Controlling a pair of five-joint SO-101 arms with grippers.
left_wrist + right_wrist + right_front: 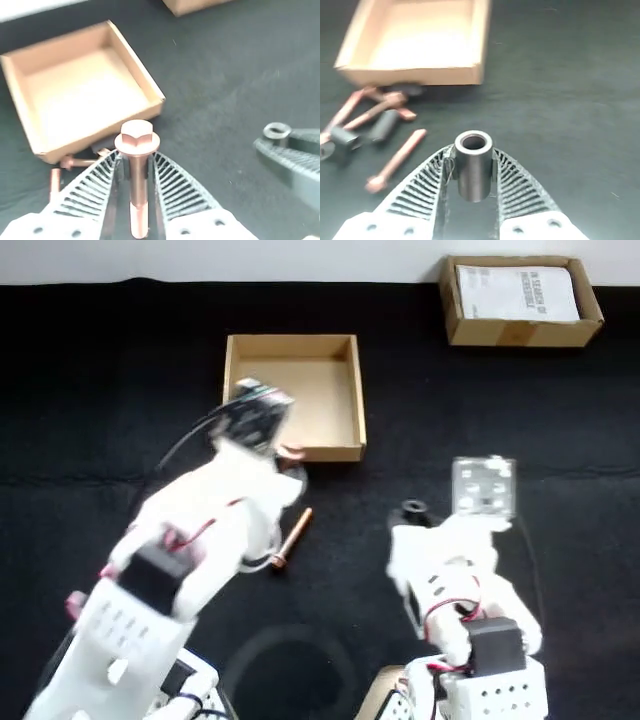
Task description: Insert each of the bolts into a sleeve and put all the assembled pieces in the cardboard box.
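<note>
My left gripper [136,159] is shut on a copper bolt [137,142], which stands head-up between the fingers just in front of the open cardboard box [30,127]. In the high view this gripper [286,472] hangs by the box's [293,342] front wall. My right gripper [472,154] is shut on a dark sleeve [473,170], bore facing up. From overhead it [413,515] hovers right of the box, and the sleeve [277,131] is also visible in the left wrist view. A loose bolt [295,537] lies on the mat between the arms.
More bolts [370,107] and dark sleeves [382,125] lie in a cluster before the box's front wall. A second cardboard box [520,332] holding a paper sheet sits at the back right. The table is covered by a black mat [520,420].
</note>
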